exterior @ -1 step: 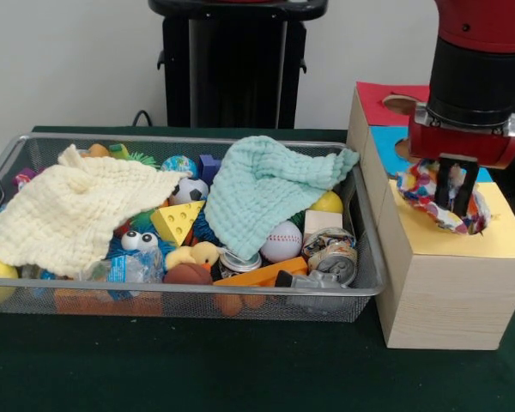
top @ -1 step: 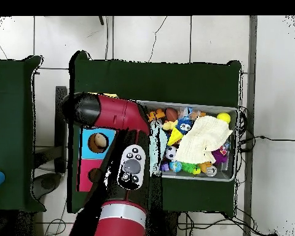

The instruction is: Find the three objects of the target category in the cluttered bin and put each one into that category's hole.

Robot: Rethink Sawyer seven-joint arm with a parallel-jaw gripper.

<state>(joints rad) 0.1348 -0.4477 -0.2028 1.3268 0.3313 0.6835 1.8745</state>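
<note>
My gripper (exterior @ -1 step: 453,193) hangs over the yellow part (exterior @ -1 step: 506,236) of the wooden box's top, at the right in the front view. It is shut on a crumpled multicoloured cloth (exterior @ -1 step: 422,190), which bulges around the black fingers and touches the yellow surface; the hole there is hidden beneath it. In the wire bin (exterior @ -1 step: 180,296) a pale yellow cloth (exterior @ -1 step: 69,210) lies over the left half and a mint green cloth (exterior @ -1 step: 270,184) is draped over the right. In the overhead view the red arm (top @ -1 step: 113,114) hides the gripper; the yellow cloth (top @ -1 step: 202,138) shows in the bin.
The box also has a red part (exterior @ -1 step: 382,93) and a blue part (exterior @ -1 step: 390,148), each with a round hole (top @ -1 step: 98,142). The bin holds a baseball (exterior @ -1 step: 281,240), soccer ball (exterior @ -1 step: 189,190), cheese wedge (exterior @ -1 step: 176,223), rubber duck (exterior @ -1 step: 197,255), cans (exterior @ -1 step: 335,253) and yellow balls (exterior @ -1 step: 328,202).
</note>
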